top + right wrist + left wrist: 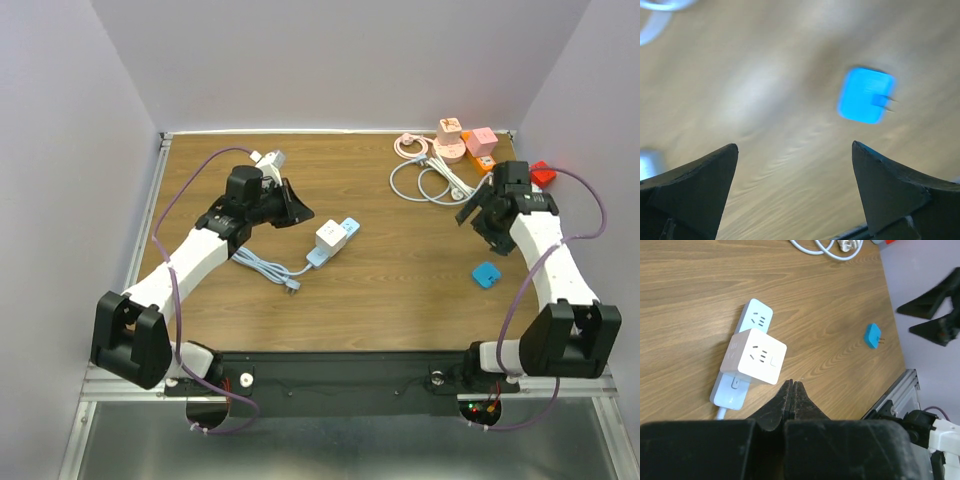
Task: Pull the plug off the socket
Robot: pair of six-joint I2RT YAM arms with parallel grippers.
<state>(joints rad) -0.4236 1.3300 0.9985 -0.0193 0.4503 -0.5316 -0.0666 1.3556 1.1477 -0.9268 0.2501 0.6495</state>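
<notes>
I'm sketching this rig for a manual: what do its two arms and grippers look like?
Both the left arm and right arm have white links between blocky black joints, with a purple cable looping alongside each. The left gripper and right gripper are black, their fingers tapering to pointed wedges.

The power strip (322,252) lies near the middle of the table (400,310), with 1 cube adapter (331,235) on top of it. Its cable (262,266) trails left and nearer. The loose plug (487,274) lies well to the right. Coiled cables (430,182) sit far right, just before a cluster of adapters (465,140).
</notes>
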